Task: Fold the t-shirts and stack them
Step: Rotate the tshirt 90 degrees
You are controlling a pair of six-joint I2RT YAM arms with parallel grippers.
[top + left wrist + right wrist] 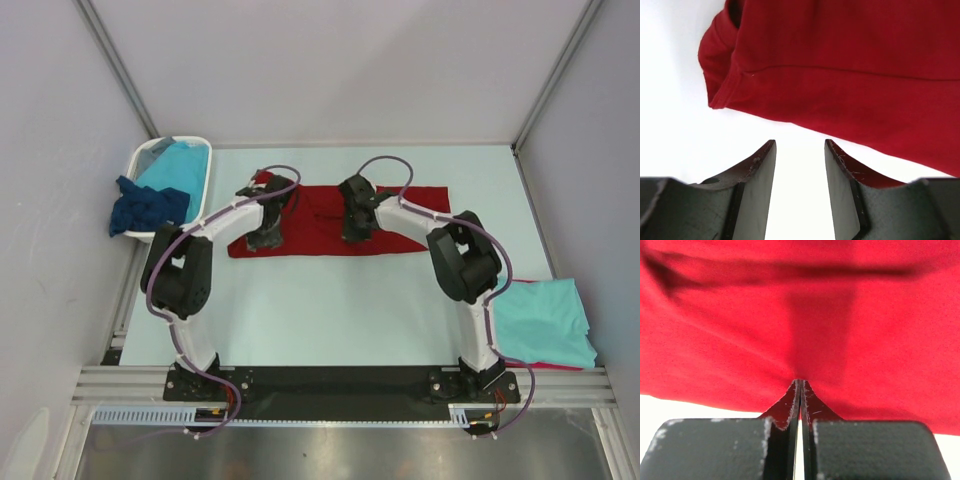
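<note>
Across the middle of the counter (330, 320) the dark red t-shirt (330, 225) lies spread in a long flat band; the right gripper (799, 382) is closed, empty, just over the cloth by the near hem; the left gripper (800, 144) stands open over bare counter just short of that hem, close to the sleeve end, holding nothing; to fold well, I judge, the left should reach onto the hem and both close on it level with each other, so both lift evenly and the cloth carries over without skewing
</note>
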